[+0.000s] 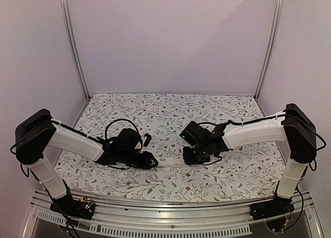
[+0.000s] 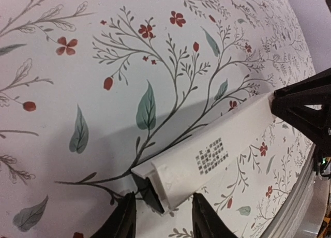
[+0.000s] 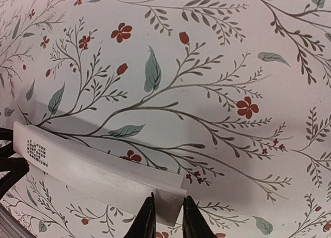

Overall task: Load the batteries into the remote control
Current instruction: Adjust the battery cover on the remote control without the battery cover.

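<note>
Stretching across the lower middle of the overhead frame, the remote control (image 1: 170,162) is being held at both ends over the flowered counter (image 1: 165,114): the left gripper (image 2: 164,201) is clasping its left end, the right gripper (image 3: 168,201) is pinching its right end between narrow jaws

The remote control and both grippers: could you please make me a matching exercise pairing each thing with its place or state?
1 left gripper
2 right gripper
3 remote control
4 tablecloth

A floral print
B closed on the remote's plain end
C white bar spanning both grippers
D closed on the remote's dark, open end

Pairs: 1-D, 2-B, 3-C, 4-A
</note>
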